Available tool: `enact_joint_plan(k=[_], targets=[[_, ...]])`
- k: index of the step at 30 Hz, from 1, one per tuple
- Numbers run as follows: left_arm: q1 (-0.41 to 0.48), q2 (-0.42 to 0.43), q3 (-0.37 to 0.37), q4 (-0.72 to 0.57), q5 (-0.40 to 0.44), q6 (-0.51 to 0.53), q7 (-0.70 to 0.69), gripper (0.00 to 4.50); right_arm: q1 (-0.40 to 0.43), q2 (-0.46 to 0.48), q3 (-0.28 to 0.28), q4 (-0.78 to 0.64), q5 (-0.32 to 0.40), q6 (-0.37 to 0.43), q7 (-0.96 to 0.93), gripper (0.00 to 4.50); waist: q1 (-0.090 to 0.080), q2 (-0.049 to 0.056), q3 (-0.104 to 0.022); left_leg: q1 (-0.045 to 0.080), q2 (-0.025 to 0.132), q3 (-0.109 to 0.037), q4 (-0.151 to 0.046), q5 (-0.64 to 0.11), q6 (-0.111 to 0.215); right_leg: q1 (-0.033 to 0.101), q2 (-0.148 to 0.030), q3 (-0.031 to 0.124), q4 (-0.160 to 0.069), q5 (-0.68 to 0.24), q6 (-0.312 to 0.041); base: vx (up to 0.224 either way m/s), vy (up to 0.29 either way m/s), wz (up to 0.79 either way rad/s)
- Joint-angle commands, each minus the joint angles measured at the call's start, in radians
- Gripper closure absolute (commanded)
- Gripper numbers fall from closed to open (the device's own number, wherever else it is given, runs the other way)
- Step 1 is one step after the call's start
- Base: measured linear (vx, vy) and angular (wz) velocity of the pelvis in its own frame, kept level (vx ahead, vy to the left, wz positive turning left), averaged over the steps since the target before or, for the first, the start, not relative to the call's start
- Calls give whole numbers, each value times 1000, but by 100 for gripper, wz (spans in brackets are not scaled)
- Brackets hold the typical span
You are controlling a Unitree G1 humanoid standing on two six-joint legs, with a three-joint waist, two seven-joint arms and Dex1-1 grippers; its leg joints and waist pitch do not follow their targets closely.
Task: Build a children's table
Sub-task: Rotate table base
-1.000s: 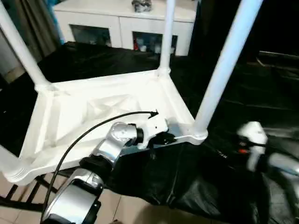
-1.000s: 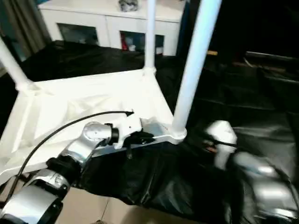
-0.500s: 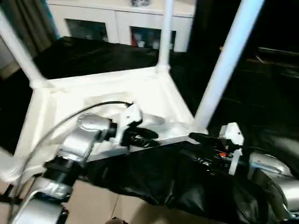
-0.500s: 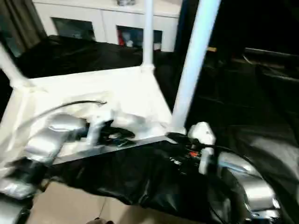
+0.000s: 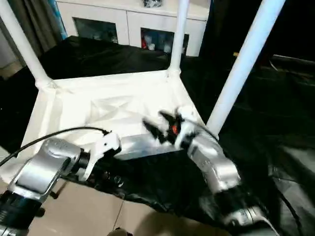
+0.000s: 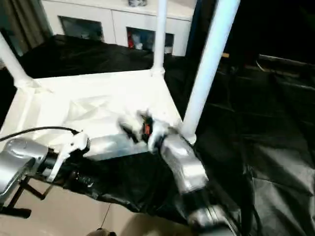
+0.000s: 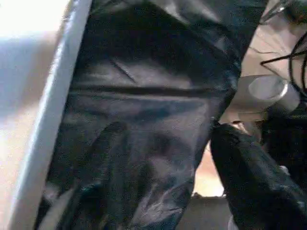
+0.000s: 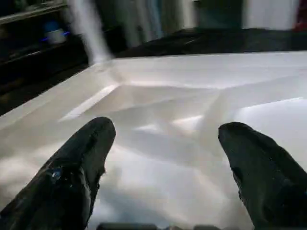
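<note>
The children's table stands upside down: its white tabletop (image 5: 74,105) lies ribbed side up on black cloth. Four white legs (image 5: 241,69) rise from its corner sockets. My right gripper (image 5: 157,124) hovers open just above the tabletop's near edge, close to the right near leg. In the right wrist view its fingers (image 8: 79,167) are spread over the ribbed underside (image 8: 192,120) and hold nothing. My left gripper (image 5: 109,173) is low, in front of and below the near rim. Its fingers (image 7: 244,177) are open over black cloth, with the rim (image 7: 57,110) beside them.
A white cabinet with glass doors (image 5: 133,22) stands at the back. Black cloth (image 5: 275,113) covers the low platform and drapes over its front edge. Tan floor tiles (image 5: 88,206) lie below my left arm. A curtain (image 5: 34,19) hangs at the back left.
My right arm has swung in from the right to above the tabletop's near edge. My left gripper has drawn back from the rim and to the left. The camera has shifted too.
</note>
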Motion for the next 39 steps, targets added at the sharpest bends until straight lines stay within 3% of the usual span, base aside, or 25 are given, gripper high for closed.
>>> enact_joint_plan(k=[1,3,6,7,9,11,12,13,14,15,19,24,25,26,27,28,29,30,31,32,34,35,36,37,39], targets=[[1,-1,-3,-4,22,-13,22,113,-26,-4,-55,58,-3,-32,-81,53,-5,15,-60,22,47,-23,-77,-193,-47,42,-57,51,-54,-95,-223,0,0,0],[-3,-2,-4,1,31,-22,38,105,-52,-6,-75,102,-21,-67,-150,53,-4,18,-62,21,47,-24,-75,-178,-45,44,-58,51,-51,-80,-216,0,0,0],[-5,4,-11,-1,44,-35,71,81,-106,-30,-121,213,-45,-145,-280,53,-7,15,-66,19,41,-21,-69,-144,-35,48,-53,50,-47,-35,-222,0,0,0],[-8,0,-14,9,56,-51,97,71,-127,-53,-149,261,-42,-175,-325,53,-7,22,-66,19,42,-22,-68,-148,-36,46,-55,50,-46,-34,-222,0,0,0],[-17,-8,-19,31,72,-78,124,62,-145,-83,-178,307,-40,-201,-366,53,-8,17,-66,21,41,-20,-67,-164,-35,47,-51,49,-48,-45,-221,0,0,0],[-27,-19,-25,53,86,-103,148,46,-166,-113,-204,360,-49,-238,-401,53,1,28,-66,30,42,-16,-63,-184,-36,38,-47,49,-48,-44,-223,0,0,0],[-30,-22,-26,60,90,-108,154,34,-170,-121,-210,372,-52,-246,-409,53,3,25,-66,29,42,-16,-64,-195,-39,39,-46,49,-48,-48,-221,0,0,0],[-38,-32,-27,74,99,-121,169,34,-173,-143,-221,381,-52,-251,-417,53,6,31,-66,28,42,-18,-64,-198,-41,40,-46,48,-47,-49,-218,0,0,0],[-44,-39,-28,84,105,-129,179,27,-174,-158,-228,387,-52,-255,-422,53,9,27,-65,30,42,-17,-64,-215,-45,38,-44,48,-50,-58,-212,0,0,0],[-50,-44,-29,93,111,-143,189,21,-178,-172,-235,400,-54,-264,-430,53,11,30,-66,32,42,-17,-63,-222,-47,38,-44,48,-49,-57,-211,0,0,0],[-81,-74,-36,151,138,-212,249,5,-199,-235,-264,465,-50,-308,-457,53,17,30,-68,25,41,-20,-61,-248,-56,42,-46,46,-50,-79,-205,0,0,0],[-135,-188,-15,270,159,-345,411,5,-206,-335,-295,531,-56,-356,-466,53,17,36,-72,14,37,-22,-52,-213,-32,51,-48,44,-46,-28,-216,0,0,0],[-135,-188,-15,270,159,-345,411,5,-206,-335,-295,531,-56,-356,-466,53,15,31,-72,13,36,-20,-51,-213,-27,51,-46,43,-49,-25,-218,0,0,0],[-149,-242,19,311,154,-394,494,5,-202,-358,-297,537,-61,-363,-461,53,16,29,-75,8,36,-22,-48,-191,-15,58,-49,44,-43,3,-224,0,0,0],[-149,-244,21,312,154,-396,496,5,-202,-359,-296,537,-61,-363,-460,53,14,34,-77,8,35,-20,-44,-177,-3,56,-46,42,-46,21,-228,0,0,0],[-153,-278,49,328,138,-421,538,5,-202,-368,-293,542,-68,-367,-454,53,13,29,-78,4,34,-21,-42,-165,4,60,-47,42,-42,40,-233,0,0,0],[-150,-350,127,342,76,-445,613,5,-199,-381,-280,544,-79,-374,-424,53,11,41,-79,3,33,-20,-38,-155,16,60,-47,39,-45,59,-246,0,0,0],[-138,-371,149,340,60,-487,635,5,-193,-379,-278,531,-67,-369,-375,53,10,35,-79,-1,33,-20,-35,-149,22,62,-47,39,-43,73,-256,0,0,0],[-129,-381,158,337,54,-519,647,5,-189,-377,-278,520,-57,-365,-340,53,11,45,-83,-7,33,-24,-33,-133,43,67,-49,37,-39,99,-264,0,0,0],[-103,-394,187,319,28,-482,664,5,-150,-350,-250,427,-27,-356,-197,53,6,52,-81,-9,34,-23,-31,-141,67,64,-46,33,-40,105,-265,0,0,0],[-84,-404,209,304,9,-472,676,1,-126,-343,-221,380,-39,-368,-167,35,-3,49,-81,-11,38,-27,-31,-130,93,66,-46,29,-39,105,-263,0,0,0],[-42,-419,249,281,14,-514,761,0,-71,-317,-188,263,-3,-349,-93,25,-7,54,-79,-12,41,-27,-31,-139,111,67,-49,29,-44,81,-262,0,0,0],[-42,-419,249,281,14,-514,761,0,-71,-317,-188,263,-3,-349,-93,25,-11,52,-79,-13,42,-26,-30,-142,118,67,-49,29,-46,65,-258,0,0,0],[-4,-426,283,260,-6,-521,788,0,-21,-305,-159,159,28,-323,-53,9,-15,60,-81,-9,41,-26,-30,-145,122,62,-49,28,-49,12,-260,0,0,0],[49,-433,328,235,-20,-540,824,0,49,-302,-114,24,52,-280,-37,4,-15,64,-75,-10,48,-25,-34,-161,122,58,-48,30,-57,-43,-251,0,0,0]])
